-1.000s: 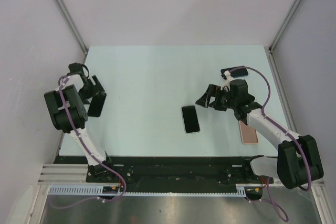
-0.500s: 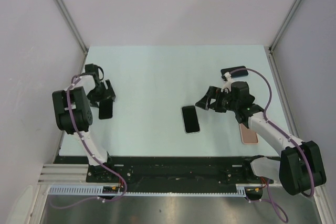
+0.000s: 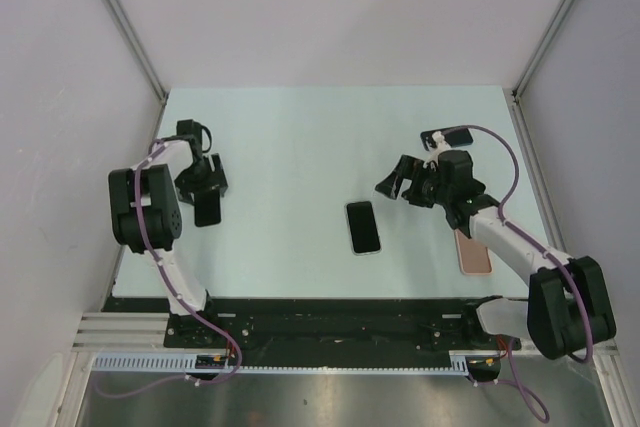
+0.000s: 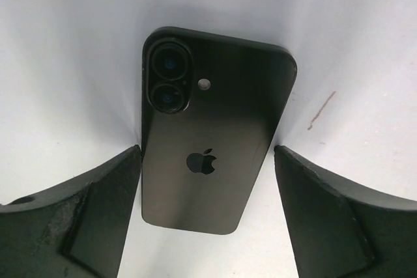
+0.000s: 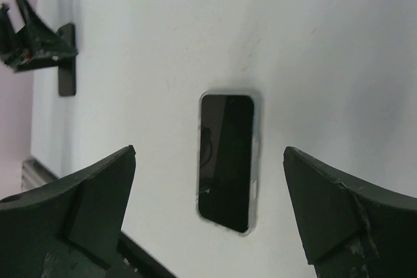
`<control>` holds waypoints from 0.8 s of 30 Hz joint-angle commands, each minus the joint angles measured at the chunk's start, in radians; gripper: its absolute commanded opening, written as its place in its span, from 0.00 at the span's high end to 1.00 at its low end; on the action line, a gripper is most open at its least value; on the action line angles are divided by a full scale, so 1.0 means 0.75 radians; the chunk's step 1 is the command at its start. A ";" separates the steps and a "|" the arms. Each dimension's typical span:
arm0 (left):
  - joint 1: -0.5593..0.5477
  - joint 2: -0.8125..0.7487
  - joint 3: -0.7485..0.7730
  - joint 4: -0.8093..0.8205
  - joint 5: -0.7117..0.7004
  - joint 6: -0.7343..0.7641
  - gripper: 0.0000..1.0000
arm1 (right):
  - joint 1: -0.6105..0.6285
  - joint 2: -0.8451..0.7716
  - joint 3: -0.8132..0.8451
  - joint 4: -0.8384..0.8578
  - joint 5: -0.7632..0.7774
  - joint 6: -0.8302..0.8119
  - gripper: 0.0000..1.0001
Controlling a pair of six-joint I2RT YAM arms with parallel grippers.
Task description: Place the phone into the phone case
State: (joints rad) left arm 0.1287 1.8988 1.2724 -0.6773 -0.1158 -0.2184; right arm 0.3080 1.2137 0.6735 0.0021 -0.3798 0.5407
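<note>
The black phone lies back-up on the table at the left of the overhead view. The left gripper hangs directly over it, jaws apart and straddling its long edges, apparently lined up to pinch it by the sides; nothing is gripped yet. Another phone sits at the centre of the overhead view, screen upward. The right gripper waits just right of it, spread wide and empty, likely ready to steady it.
</note>
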 commanded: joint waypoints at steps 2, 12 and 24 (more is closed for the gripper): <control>-0.059 0.096 0.005 -0.062 0.003 -0.016 0.16 | -0.024 0.157 0.227 -0.098 0.368 -0.091 0.02; -0.090 0.129 0.054 -0.117 0.030 -0.011 0.16 | -0.312 0.298 0.352 -0.017 0.389 -0.421 0.19; -0.102 0.068 0.034 -0.111 0.101 -0.069 0.16 | -0.580 0.499 0.538 -0.371 0.744 -0.146 0.26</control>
State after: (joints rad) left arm 0.0784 1.9415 1.3327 -0.7330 -0.0982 -0.2375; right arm -0.1013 1.5627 1.0363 -0.1856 0.1097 0.4297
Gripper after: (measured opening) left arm 0.834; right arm 0.716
